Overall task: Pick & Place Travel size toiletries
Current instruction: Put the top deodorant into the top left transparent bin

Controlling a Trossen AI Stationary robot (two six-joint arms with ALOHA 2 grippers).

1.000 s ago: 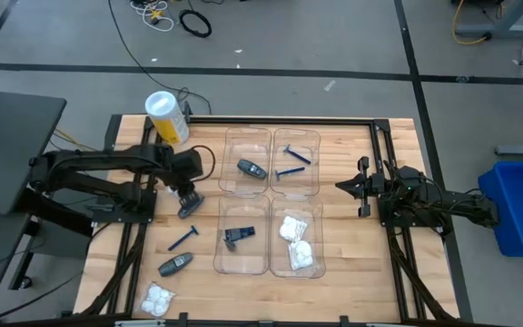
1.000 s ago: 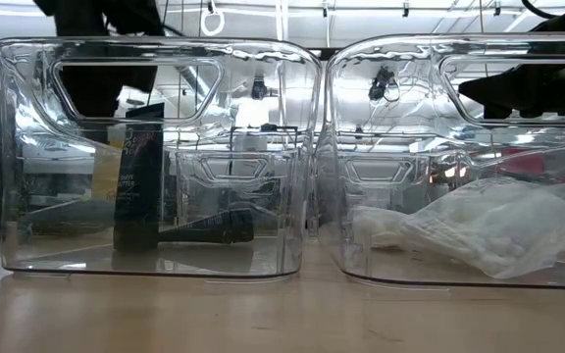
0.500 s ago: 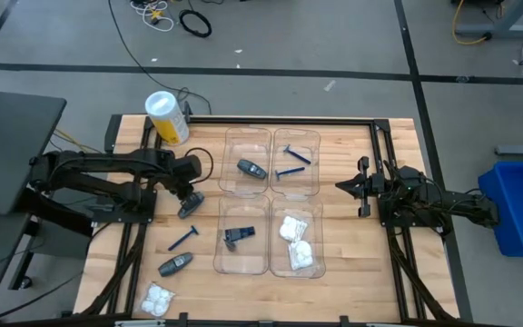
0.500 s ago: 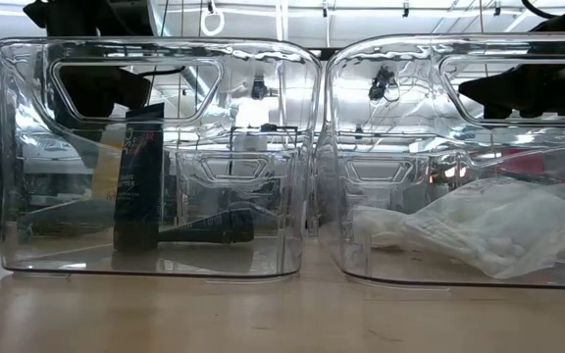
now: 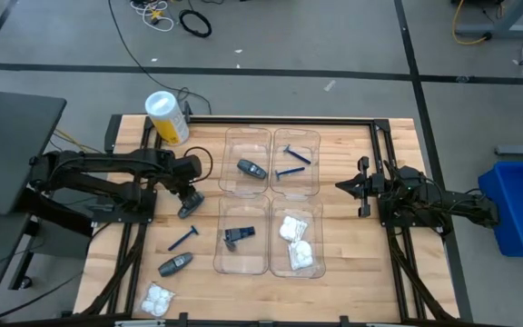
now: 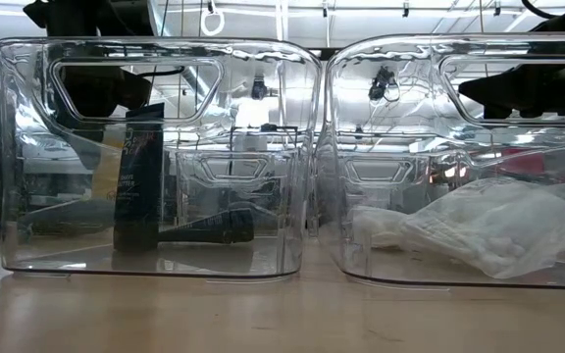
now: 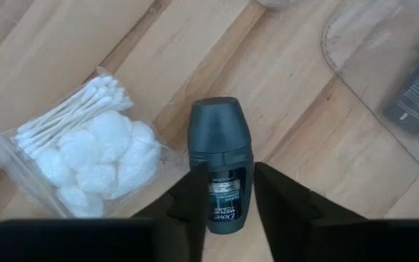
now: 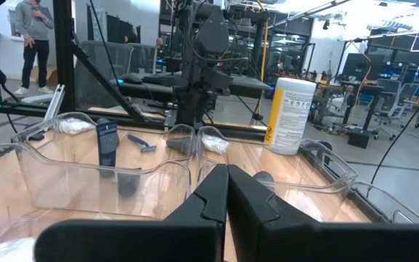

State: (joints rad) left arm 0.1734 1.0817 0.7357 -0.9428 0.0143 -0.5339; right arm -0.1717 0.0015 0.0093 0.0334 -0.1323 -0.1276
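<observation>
So the four trays (image 5: 271, 136) sit in a two-by-two block mid-tabletop (image 5: 343, 272), a bit toward the far edge. Far-left tray has a tube (image 5: 251, 169) in it, far-right one a couple of razors. Near-left tray holds a dark upright container (image 5: 239, 235), near-right one packets (image 5: 297, 242).

Left of the block, loose on the wood: another tube (image 5: 190, 204) just beside the near-left tray's far corner, under the left gripper (image 5: 186, 189). Then a razor (image 5: 184, 238), a third tube (image 5: 175, 264), and a packet (image 5: 158, 299) running down toward the near-left corner. A big cylinder (image 5: 167, 117) stands at the far-left corner. The right gripper (image 5: 344, 187) sits right of the trays, toward the right edge.
</observation>
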